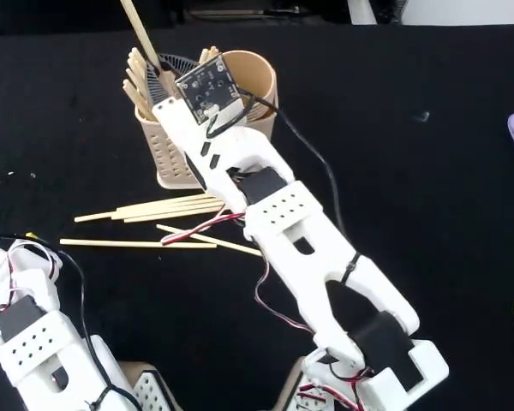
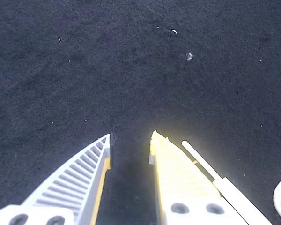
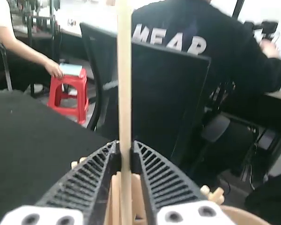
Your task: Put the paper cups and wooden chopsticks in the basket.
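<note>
Right hand (image 3: pixel 125 146) clamps one chopstick (image 3: pixel 124 70) over basket (image 1: pixel 167 163); left hand (image 2: pixel 130 137) gapes empty.

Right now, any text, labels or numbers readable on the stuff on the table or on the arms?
No readable text on any of them.
Chopstick in the right gripper: bare wood, no print.
Loose chopsticks, basket, cup: no print visible.
Circuit board on the right arm's wrist: marks too small to read.
Left gripper, open over the black table: no markings.
</note>
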Action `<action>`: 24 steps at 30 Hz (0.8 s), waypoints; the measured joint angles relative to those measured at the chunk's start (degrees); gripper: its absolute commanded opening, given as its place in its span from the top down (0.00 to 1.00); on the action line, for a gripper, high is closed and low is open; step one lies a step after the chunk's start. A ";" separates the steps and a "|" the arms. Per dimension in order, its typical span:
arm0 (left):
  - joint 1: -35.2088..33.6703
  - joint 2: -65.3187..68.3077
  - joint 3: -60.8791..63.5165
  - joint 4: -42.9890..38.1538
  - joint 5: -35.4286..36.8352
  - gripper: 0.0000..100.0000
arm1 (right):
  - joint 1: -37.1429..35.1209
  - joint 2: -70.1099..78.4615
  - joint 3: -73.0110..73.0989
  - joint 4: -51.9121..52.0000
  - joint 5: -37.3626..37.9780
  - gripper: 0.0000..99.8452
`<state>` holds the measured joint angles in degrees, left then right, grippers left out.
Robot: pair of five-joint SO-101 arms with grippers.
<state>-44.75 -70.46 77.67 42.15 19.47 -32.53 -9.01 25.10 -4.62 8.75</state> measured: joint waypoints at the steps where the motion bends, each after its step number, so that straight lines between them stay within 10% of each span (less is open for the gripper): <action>1: 0.00 0.00 0.00 0.00 0.00 0.85 | 0.00 0.00 0.00 0.53 0.00 0.86; 12: 0.00 0.00 0.00 0.00 0.00 0.85 | 0.00 -5.54 -7.21 14.42 -0.09 0.90; 24: 8.79 0.00 -0.53 3.08 -10.11 0.85 | 14.15 -46.95 0.00 65.93 0.00 0.90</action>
<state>-35.96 -70.46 77.14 45.23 9.36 -18.37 -55.96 25.10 61.32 8.75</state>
